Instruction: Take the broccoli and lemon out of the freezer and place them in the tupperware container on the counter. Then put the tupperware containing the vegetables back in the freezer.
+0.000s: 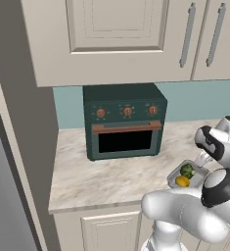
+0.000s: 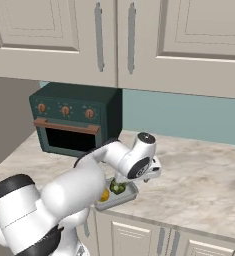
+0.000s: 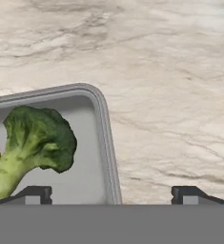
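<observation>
While in tupperware container (image 3: 102,119), broccoli (image 3: 32,145) tilted — stalk lower-left.

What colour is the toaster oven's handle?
Copper-orange, against the dark green toaster oven; the left base view shows the handle best.

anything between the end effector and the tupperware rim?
Nothing visible. In the hand view the open end effector straddles the tupperware container's rim, one fingertip inside, one over bare counter. The broccoli lies inside, left of the rim.
</observation>
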{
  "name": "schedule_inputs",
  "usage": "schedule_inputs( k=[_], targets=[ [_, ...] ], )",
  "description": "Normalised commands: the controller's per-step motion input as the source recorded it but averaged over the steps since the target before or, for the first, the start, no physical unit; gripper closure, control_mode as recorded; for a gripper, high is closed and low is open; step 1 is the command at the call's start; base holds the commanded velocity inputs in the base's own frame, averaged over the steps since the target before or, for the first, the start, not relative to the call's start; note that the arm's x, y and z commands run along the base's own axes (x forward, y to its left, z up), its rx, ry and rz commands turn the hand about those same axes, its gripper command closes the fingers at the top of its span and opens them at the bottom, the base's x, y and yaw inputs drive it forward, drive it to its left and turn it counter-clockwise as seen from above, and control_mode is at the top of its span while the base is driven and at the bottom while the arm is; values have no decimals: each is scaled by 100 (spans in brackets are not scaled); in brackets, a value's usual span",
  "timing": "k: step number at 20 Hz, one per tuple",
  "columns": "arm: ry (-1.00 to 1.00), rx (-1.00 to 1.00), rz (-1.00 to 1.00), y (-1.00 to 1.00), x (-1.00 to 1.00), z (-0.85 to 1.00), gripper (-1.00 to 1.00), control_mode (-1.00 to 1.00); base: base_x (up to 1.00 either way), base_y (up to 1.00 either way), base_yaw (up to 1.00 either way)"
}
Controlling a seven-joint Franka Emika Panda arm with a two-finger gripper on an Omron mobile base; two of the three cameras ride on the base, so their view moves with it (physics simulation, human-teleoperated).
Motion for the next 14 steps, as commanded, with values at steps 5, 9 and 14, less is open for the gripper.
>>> schedule_inputs(
  k=[5,9,14],
  targets=[
    [8,0,6,-7,16,-34,-100,-100,0,0,0],
    [4,0,6,-13,1,-32,-100,-100,0,0,0],
    [1,0,7,-9,0,-26,-100,-100,0,0,0]
  ],
)
